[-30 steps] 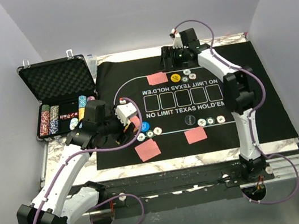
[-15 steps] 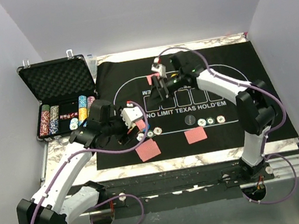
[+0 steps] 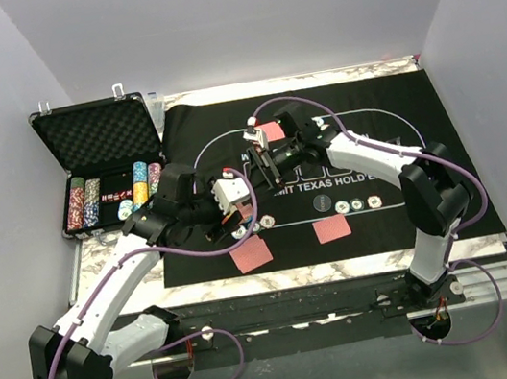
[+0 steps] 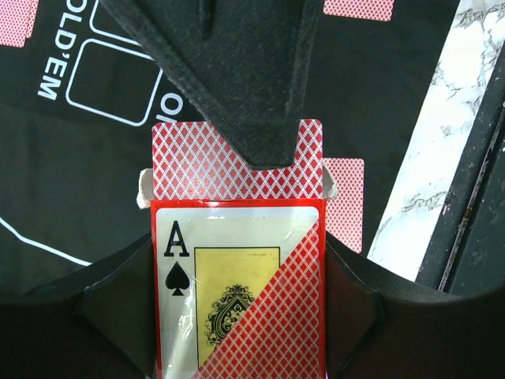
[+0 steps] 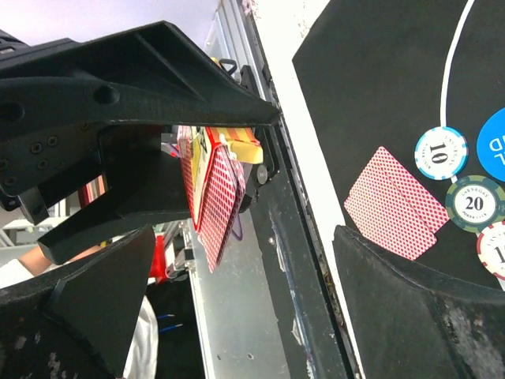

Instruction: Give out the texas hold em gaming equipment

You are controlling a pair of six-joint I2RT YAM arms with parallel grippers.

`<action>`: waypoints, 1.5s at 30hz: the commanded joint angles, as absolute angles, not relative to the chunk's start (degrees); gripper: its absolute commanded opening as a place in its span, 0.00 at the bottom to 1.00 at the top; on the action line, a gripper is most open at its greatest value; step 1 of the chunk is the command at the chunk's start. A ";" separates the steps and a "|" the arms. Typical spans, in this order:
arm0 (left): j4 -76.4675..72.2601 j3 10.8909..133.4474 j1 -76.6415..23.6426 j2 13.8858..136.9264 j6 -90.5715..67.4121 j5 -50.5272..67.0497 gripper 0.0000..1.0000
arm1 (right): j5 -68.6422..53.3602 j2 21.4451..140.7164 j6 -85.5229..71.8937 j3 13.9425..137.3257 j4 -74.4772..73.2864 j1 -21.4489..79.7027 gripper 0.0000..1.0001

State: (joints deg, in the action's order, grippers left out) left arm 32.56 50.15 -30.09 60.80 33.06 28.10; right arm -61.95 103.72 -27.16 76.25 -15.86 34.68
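Brightness: the scene is evenly lit from overhead.
Shadows: only soft ones are cast.
Glare: a sheen is seen on the card box [image 4: 237,316].
Focus: wrist-view foregrounds are softened.

The table [image 3: 345,269] has a white marble-patterned top, showing as a narrow strip along the near edge, another along the far edge, and a patch at the near left. A large black felt mat [image 3: 452,156] (printed NO LIMIT TEXAS HOLD'EM in white) lies flat on it and covers most of the surface from the middle to the right. At the far left stands a black foam-lined case [image 3: 99,137] with metal edges, its lid raised, just beside the mat's left edge.
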 commanded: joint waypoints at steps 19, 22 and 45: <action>30.58 51.74 -30.76 59.46 31.98 29.51 0.00 | -57.56 104.19 -23.39 77.01 -20.90 34.65 0.48; 30.54 51.29 -30.76 59.16 31.99 29.28 0.00 | -57.90 103.09 -22.51 76.98 -22.18 33.69 0.40; 30.58 52.64 -30.84 60.53 31.55 30.26 0.00 | -59.72 105.05 -29.99 78.97 -15.32 35.72 0.66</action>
State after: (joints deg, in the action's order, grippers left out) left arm 32.47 50.76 -30.50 60.82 31.92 27.90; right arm -60.90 102.85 -28.12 76.93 -17.17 34.52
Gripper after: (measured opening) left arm 0.668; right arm 0.677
